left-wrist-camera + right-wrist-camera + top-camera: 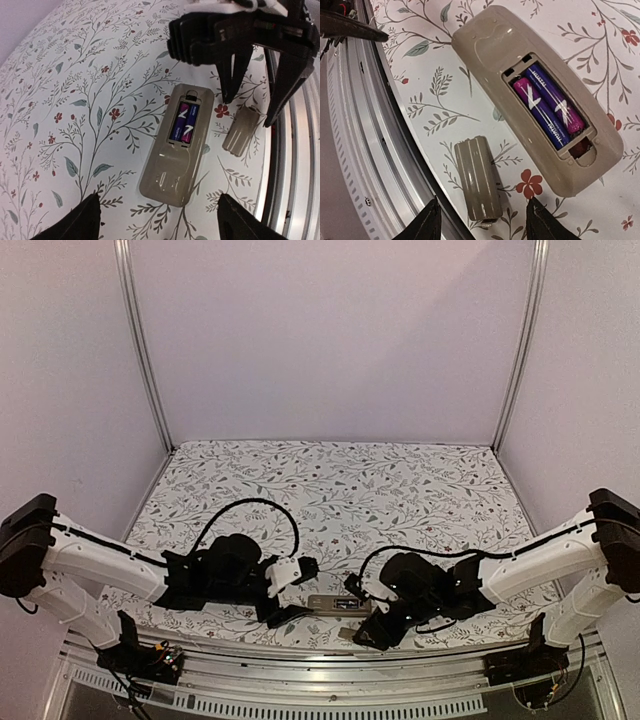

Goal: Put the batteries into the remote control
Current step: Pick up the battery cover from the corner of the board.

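Note:
The remote control (172, 165) lies tan back up near the table's front edge, its recess uncovered. Two purple-and-blue batteries (184, 122) lie side by side in that recess (547, 107). In the top view the remote control (338, 604) sits between both grippers. My left gripper (161, 220) is open, its fingertips wide apart just short of the remote's plain end. My right gripper (482, 220) is open, its fingertips on either side of the small tan cover panel (477, 177) without touching it. The right gripper (252, 107) hovers by the remote's recess end.
The cover panel (242, 131) lies loose beside the remote, close to the metal rail (365, 150) along the table's front edge. The floral tablecloth (330, 490) stretches back to the enclosure's walls. One left finger (350, 27) shows over the rail.

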Robot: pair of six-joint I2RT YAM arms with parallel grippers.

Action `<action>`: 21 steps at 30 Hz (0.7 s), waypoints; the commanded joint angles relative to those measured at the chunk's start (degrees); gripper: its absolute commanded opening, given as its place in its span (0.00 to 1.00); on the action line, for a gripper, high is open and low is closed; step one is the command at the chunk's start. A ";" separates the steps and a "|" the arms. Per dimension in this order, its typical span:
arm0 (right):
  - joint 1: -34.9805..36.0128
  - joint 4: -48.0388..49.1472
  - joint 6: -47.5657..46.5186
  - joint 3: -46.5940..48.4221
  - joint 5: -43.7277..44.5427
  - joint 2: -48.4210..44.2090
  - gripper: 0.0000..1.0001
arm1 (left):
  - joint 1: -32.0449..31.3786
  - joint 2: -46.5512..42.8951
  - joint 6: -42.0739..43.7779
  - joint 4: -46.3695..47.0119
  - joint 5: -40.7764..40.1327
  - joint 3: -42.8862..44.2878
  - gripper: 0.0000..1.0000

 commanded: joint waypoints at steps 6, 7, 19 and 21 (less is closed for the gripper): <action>5.07 1.77 -10.36 -0.81 4.11 3.89 0.51 | -0.71 -1.89 -0.43 0.87 -1.35 -2.17 0.80; 5.32 0.99 -10.36 -0.27 4.74 4.17 0.50 | -0.71 -1.78 -0.42 0.80 -1.40 -2.14 0.80; 10.83 -12.05 -3.01 9.12 17.59 12.34 0.44 | -0.66 -2.31 0.00 0.42 -1.58 -1.72 0.80; 11.10 -13.54 -2.26 10.25 18.43 14.29 0.42 | -0.64 -2.43 -0.05 0.25 -1.59 -1.66 0.80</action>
